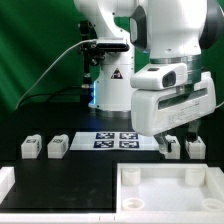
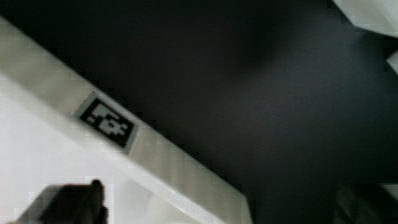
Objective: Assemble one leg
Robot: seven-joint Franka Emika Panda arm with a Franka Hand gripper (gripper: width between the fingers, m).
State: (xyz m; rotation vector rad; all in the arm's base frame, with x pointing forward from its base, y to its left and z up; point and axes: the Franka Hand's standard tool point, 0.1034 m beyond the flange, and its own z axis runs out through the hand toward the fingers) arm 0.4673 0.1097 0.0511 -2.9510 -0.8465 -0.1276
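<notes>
The arm (image 1: 160, 30) is wearing smooth white rounded shells, with a grey-ringed round cap (image 1: 171, 76) just above the boxy white gripper (image 1: 170, 142), dark fingers (image 2: 71, 203) jutting beneath it, and a thin pale cable (image 1: 50, 62) and a triangle sticker (image 1: 115, 75) showing far behind it.

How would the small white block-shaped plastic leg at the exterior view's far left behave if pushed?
The small white block-shaped plastic leg looks like hard moulded plastic, so it is probably stiff. Its squat, flat-sided shape suggests it would slide rather than roll. It is small, so probably light.
</notes>
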